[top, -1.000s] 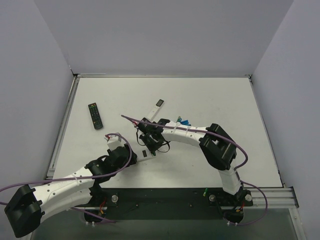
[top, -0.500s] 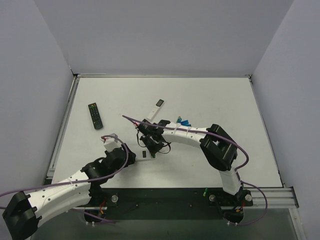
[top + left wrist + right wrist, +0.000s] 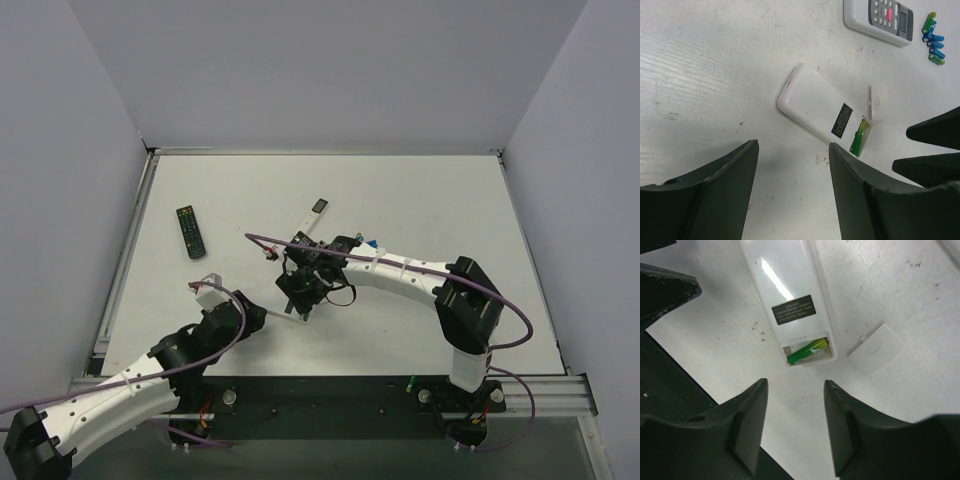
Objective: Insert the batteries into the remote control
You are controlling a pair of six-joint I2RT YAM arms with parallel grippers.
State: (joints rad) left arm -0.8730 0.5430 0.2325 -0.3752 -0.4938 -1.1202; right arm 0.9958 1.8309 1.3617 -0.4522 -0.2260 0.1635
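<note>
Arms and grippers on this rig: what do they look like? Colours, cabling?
White links and black joint housings on left arm and right arm, a purple cable looping along each. The left gripper and right gripper: plain dark tapered fingers, no markings visible.

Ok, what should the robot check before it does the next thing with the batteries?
1. Is the remote lying back up: ok.
2. Is the battery bay open, with the cover beside it: ok.
3. Is the green battery flat in the bay: not ok, it lies slanted.
4. Is the right gripper open and empty: ok.
5. Is the left gripper open and empty: ok.
6. Are the spare batteries in sight: ok.
</note>
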